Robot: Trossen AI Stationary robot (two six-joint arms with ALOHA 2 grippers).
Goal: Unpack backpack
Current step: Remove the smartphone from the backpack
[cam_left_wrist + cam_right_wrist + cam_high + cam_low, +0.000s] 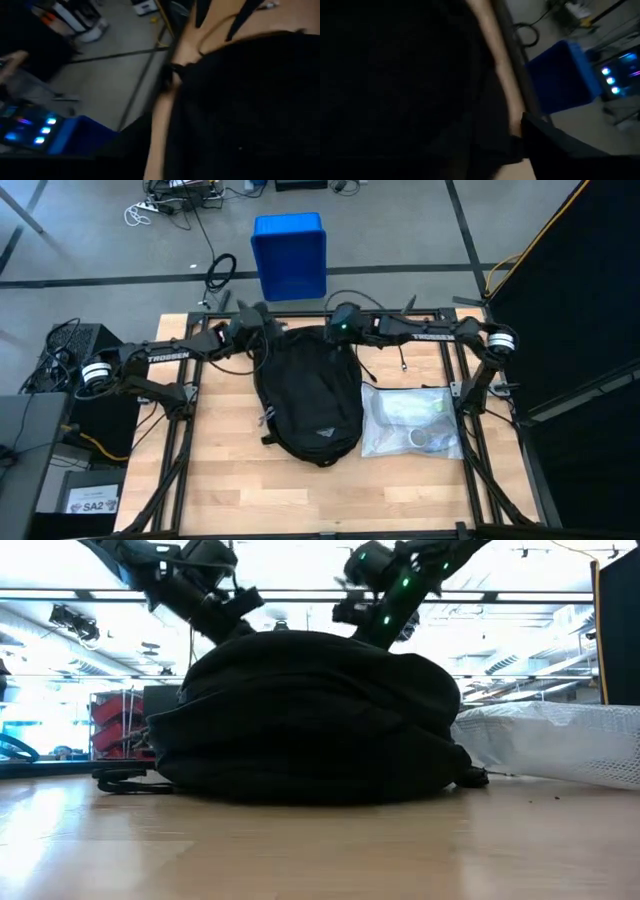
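Observation:
The black backpack [308, 395] lies flat in the middle of the wooden table and fills most of the low view [310, 720]. My left gripper [262, 320] hovers at the backpack's far left end and comes down from above in the low view [235, 620]. My right gripper [335, 328] is at the far right end, with green lights on its wrist [375, 625]. Both wrist views show dark, blurred backpack fabric [250, 110] [395, 85] close up, with the floor and the blue crate beyond. Whether either gripper touches the fabric cannot be told.
A clear plastic bag [410, 420] with white items lies on the table just right of the backpack. A blue crate [290, 255] stands on the floor beyond the far edge. Bare wood [300, 495] runs along the near edge.

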